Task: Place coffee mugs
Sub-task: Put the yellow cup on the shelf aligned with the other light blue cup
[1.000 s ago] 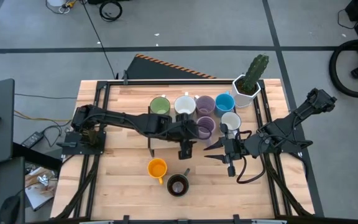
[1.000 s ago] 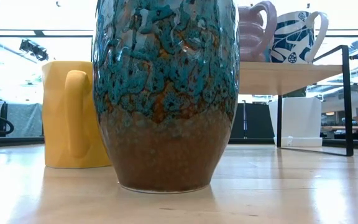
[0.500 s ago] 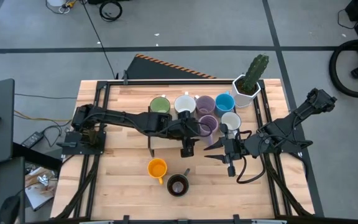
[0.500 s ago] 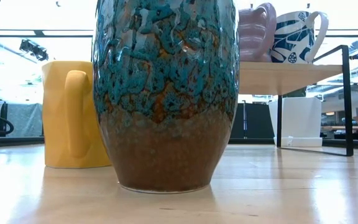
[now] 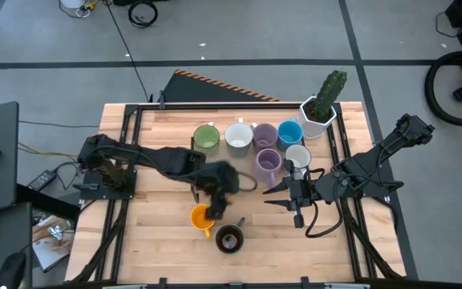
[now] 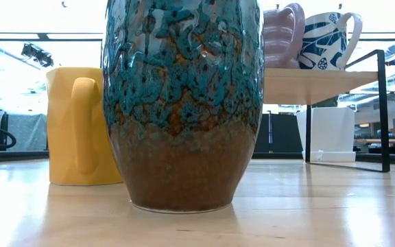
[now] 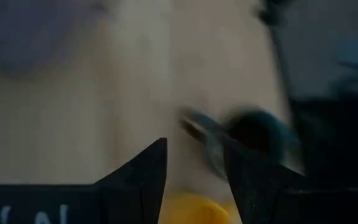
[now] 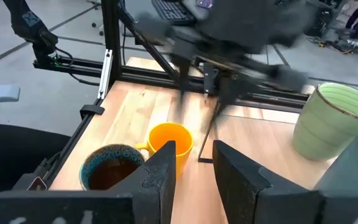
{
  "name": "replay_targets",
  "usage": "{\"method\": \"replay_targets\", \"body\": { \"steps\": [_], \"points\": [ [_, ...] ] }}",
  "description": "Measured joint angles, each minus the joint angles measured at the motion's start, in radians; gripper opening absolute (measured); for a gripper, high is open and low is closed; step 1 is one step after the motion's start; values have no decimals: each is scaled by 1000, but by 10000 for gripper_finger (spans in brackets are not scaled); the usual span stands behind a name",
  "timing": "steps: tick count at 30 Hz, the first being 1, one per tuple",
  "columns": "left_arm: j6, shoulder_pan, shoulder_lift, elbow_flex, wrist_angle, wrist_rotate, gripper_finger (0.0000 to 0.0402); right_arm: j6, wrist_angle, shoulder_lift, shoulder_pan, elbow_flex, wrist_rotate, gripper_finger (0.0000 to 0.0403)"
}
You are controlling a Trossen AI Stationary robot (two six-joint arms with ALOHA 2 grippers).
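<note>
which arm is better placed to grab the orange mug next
Probably the left: its gripper hangs open right over the orange mug. The right gripper waits farther off, mostly shut, beside the white mug.

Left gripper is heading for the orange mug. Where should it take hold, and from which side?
Grip the orange mug across its rim, one finger inside, coming straight down. It stands upright and open-topped, with bare table on the left arm's side. Its handle points toward the table's front edge, and the dark brown mug crowds that front-right side. The left gripper is right beside it.

1. The left gripper [image 5: 216, 205] hovers over the small round orange mug [image 5: 203, 217].
2. A dark brown glazed mug [image 5: 229, 239] sits just beside the orange mug.
3. The right gripper [image 5: 285, 195] rests well apart from it.
</note>
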Motion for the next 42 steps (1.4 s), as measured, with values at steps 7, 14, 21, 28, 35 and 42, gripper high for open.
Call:
{"method": "replay_targets", "body": {
  "steps": [7, 14, 21, 28, 35, 42],
  "points": [
    [-186, -148, 9, 0, -180, 112, 164, 0, 8, 0, 0, 0, 0, 112],
    [-354, -269, 21, 0, -275, -171, 164, -2, 23, 0, 0, 0, 0, 112],
    [-486, -294, 63, 0, -324, -269, 164, -2, 22, 0, 0, 0, 0, 112],
    [-486, -305, 127, -1, -316, -257, 164, -12, 17, 0, 0, 0, 0, 112],
    [-485, -304, 190, -1, -272, -248, 164, -17, 18, 0, 0, 0, 0, 112],
    [-483, -298, 225, -1, -248, -245, 164, -18, 22, 0, 0, 0, 0, 112]
  ]
}}
